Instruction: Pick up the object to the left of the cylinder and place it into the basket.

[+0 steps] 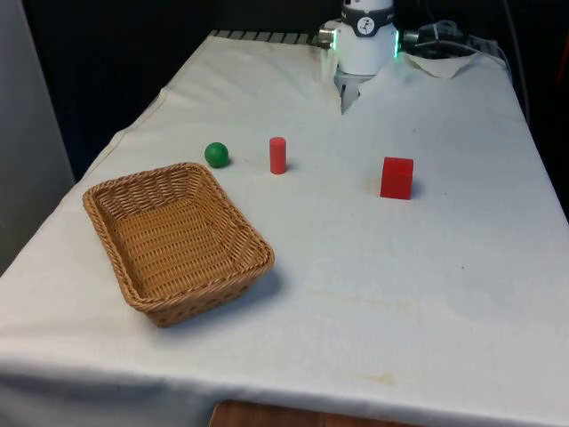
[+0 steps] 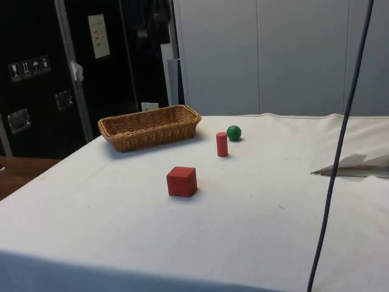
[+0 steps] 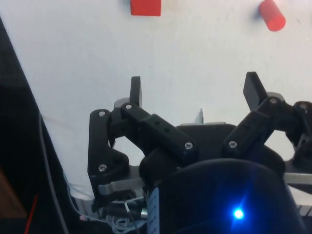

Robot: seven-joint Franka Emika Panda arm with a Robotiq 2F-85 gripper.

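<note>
A green ball lies on the white cloth, just to the front view's left of an upright red cylinder. Nearer the camera on the front view's left stands an empty wicker basket. My gripper hangs high over the robot's end of the table, open, with nothing between its fingers. Far ahead of the fingers in the wrist view lie the cylinder and a red cube.
The red cube sits to the front view's right of the cylinder. A dark cable hangs across the side view. The cloth is rucked up near the robot's base. The table's edge runs beside the gripper.
</note>
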